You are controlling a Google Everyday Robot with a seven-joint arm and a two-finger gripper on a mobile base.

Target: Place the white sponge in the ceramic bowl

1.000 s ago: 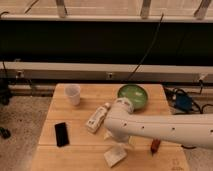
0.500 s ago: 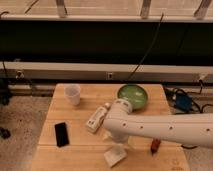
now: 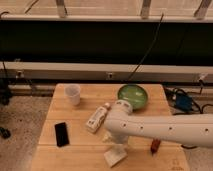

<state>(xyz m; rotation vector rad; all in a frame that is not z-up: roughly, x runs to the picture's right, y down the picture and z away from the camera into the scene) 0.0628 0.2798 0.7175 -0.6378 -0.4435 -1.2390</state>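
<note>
The white sponge [image 3: 114,158] lies flat near the front edge of the wooden counter [image 3: 80,150], turned slightly askew to the boards. Directly above it hangs the robot's end effector [image 3: 117,148], pointing down with its fingers spread apart and nothing lifted between them. Whether the fingertips touch the sponge cannot be told. The white arm [image 3: 165,131] reaches in from the right edge, bends at a rounded joint and drops to the sponge.

The ceramic bowl [image 3: 133,95], green-glazed and empty, stands at the back right of the counter, well apart from the sponge. A white bottle [image 3: 96,119] lies on its side near the middle, just left of the arm's bend. A translucent cup [image 3: 73,94] stands upright at the back left. A black slab [image 3: 61,134] lies flat toward the front left, and a small reddish object [image 3: 155,146] sits to the right of the sponge, below the arm.

Compared with half a second and a second earlier, the end effector has moved down toward the sponge: sponge and the other items keep the same places.
</note>
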